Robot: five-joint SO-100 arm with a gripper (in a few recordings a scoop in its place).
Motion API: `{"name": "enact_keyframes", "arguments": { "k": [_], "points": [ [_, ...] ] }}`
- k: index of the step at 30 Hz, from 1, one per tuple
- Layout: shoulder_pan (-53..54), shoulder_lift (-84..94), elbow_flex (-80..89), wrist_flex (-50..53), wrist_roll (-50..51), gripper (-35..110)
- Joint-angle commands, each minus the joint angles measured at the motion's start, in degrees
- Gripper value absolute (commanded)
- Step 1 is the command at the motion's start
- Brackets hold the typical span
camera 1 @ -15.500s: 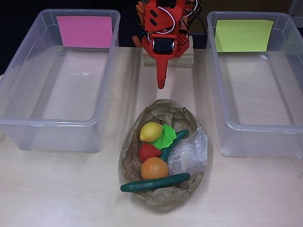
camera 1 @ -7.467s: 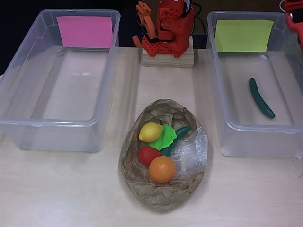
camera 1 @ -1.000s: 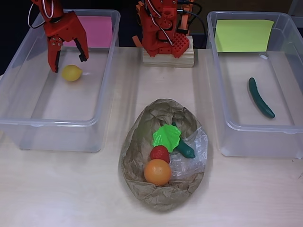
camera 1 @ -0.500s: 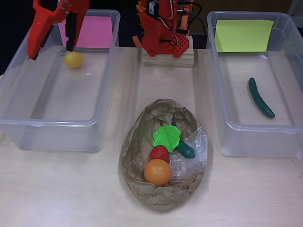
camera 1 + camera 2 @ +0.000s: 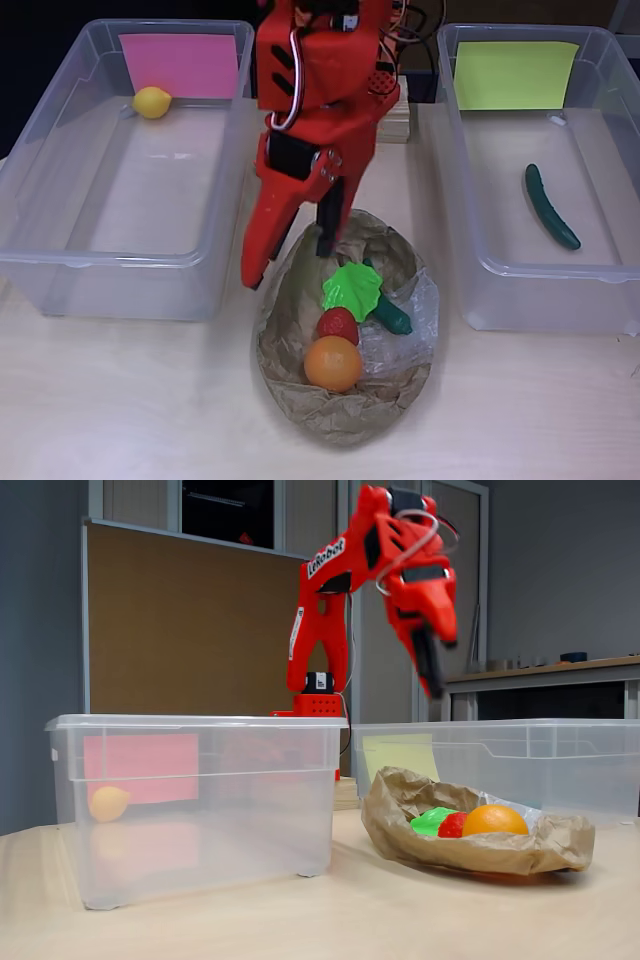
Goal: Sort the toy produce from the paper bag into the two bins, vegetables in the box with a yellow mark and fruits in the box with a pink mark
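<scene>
Lemon dropped in pink bin; gripper swung back above bag, fingers spread, empty. Strawberry, orange next.

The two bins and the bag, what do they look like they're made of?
Bins: clear, glossy, likely plastic; their coloured labels and contents show through the walls. Bag: brown, matte, heavily crumpled, looks like kraft paper.

Yellow lemon, green cucumber, orange orange, red arm.
</scene>
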Motion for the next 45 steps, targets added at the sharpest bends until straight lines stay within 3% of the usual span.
{"name": "enact_keyframes", "arguments": {
  "k": [1, 4, 7, 12, 19, 26, 38, 45],
  "points": [
    [-4.8, -2.6, 1.1, -9.2, 15.5, 38],
    [-9.1, -7.0, 1.5, -17.8, 25.6, 36],
    [-11.8, -11.7, -0.4, -17.4, 50.6, 35],
    [-12.7, -17.8, -2.4, -17.4, 60.9, 40],
    [-10.6, -20.3, -5.7, -12.0, 59.2, 53],
    [-9.8, -27.1, -10.5, -14.4, 53.8, 55],
    [-8.6, -34.2, -12.7, -16.4, 51.0, 31],
    [-6.9, -29.8, -14.0, -8.2, 45.4, 26]
  ]
}}
